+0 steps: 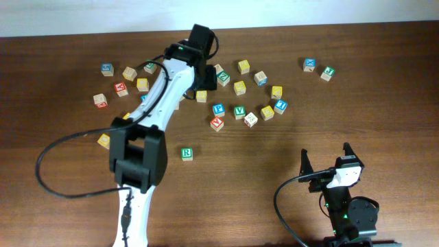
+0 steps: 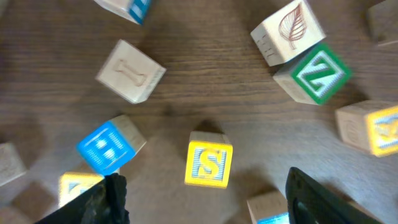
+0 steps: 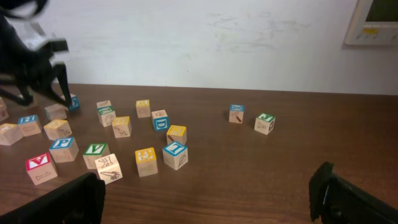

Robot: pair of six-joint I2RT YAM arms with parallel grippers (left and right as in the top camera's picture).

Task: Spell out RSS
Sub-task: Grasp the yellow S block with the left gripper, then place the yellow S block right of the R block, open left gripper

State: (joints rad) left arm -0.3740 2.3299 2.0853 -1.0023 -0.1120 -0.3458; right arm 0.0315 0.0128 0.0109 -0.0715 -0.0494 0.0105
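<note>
Up front the green R cube, out back a yellow S cube

Overhead has the R sitting alone beside the left arm, and the right gripper spread wide and empty. Only the left wrist view shows the S up close. It's framed between the tips of the left gripper, which is wide open and holding nothing. Can't pick out the other S.

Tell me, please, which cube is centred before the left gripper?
The yellow S cube, centred ahead of the left gripper; blue cube and green Z cube sit aside.
</note>
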